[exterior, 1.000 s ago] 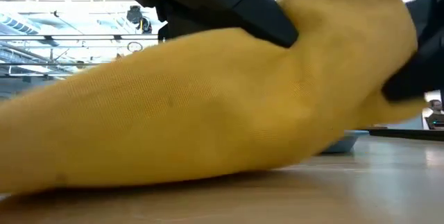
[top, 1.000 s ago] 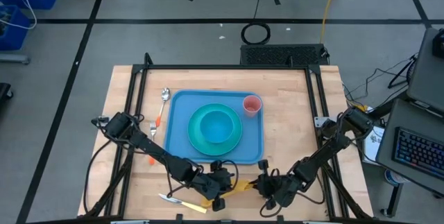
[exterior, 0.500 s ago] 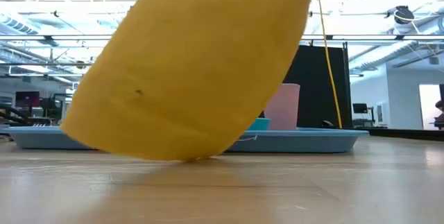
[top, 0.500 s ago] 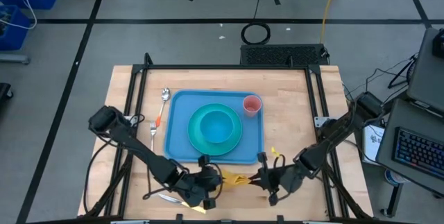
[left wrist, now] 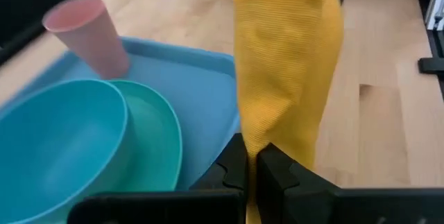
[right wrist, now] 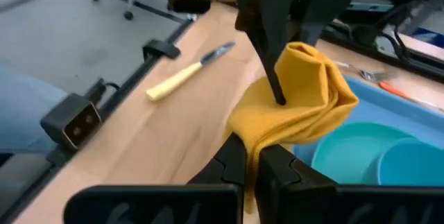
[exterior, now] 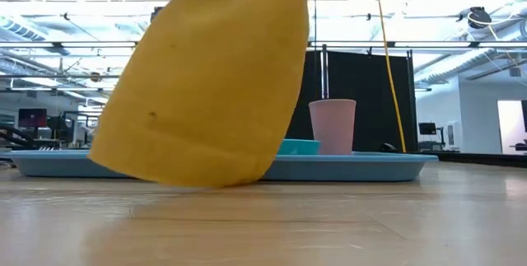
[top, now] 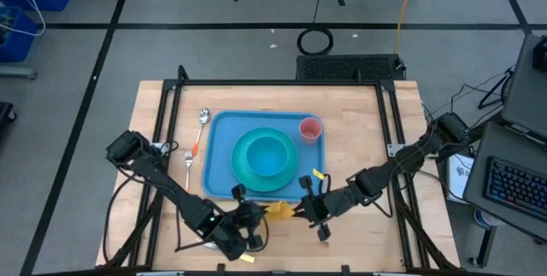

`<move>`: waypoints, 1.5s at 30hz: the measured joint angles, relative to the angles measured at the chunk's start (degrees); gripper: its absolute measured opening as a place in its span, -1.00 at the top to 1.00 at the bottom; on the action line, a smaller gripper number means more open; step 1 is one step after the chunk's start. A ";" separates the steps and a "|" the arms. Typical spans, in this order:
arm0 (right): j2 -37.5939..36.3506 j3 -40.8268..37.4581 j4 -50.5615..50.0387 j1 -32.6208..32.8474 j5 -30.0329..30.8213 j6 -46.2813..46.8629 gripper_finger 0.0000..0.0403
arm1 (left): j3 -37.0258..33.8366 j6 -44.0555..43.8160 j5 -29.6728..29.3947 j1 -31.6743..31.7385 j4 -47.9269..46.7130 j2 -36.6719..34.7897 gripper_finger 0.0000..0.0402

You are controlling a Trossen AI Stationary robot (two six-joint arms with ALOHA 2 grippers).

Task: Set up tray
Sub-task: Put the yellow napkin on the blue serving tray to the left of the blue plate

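Wooden tabletop (top: 359, 131) bears blue rimmed tray (top: 219, 139); left gripper (left wrist: 250, 167) and right gripper (right wrist: 251, 160) pinch yellow cloth (top: 279, 211)

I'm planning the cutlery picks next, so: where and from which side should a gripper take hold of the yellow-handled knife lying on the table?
Grip the yellow-handled knife by its handle, coming straight down from above with the fingers across its width. It appears to lie flat on the wooden table, so there is probably no room to get under it. The handle looks thicker than the blade, and it lies clear of the tray.
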 joint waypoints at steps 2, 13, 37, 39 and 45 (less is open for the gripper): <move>-0.02 0.80 0.26 -1.30 -2.35 -0.39 1.00 | -0.02 0.11 -2.27 -0.97 -0.75 -0.57 0.97; 0.94 4.41 0.35 -6.80 -8.68 -3.33 1.00 | -0.02 -7.68 -6.91 -3.09 -10.92 -5.04 0.97; 12.22 21.68 -9.67 -18.75 -19.57 -10.85 1.00 | -0.07 -43.10 -14.56 -7.68 -43.06 -5.34 0.97; 12.22 21.68 -8.18 -19.59 -21.93 -10.92 1.00 | -0.07 -44.17 -14.60 -7.68 -43.97 -5.34 0.97; 12.22 21.68 -6.26 -21.47 -25.10 -10.85 1.00 | -0.07 -46.78 -14.89 -7.30 -47.81 -5.34 0.97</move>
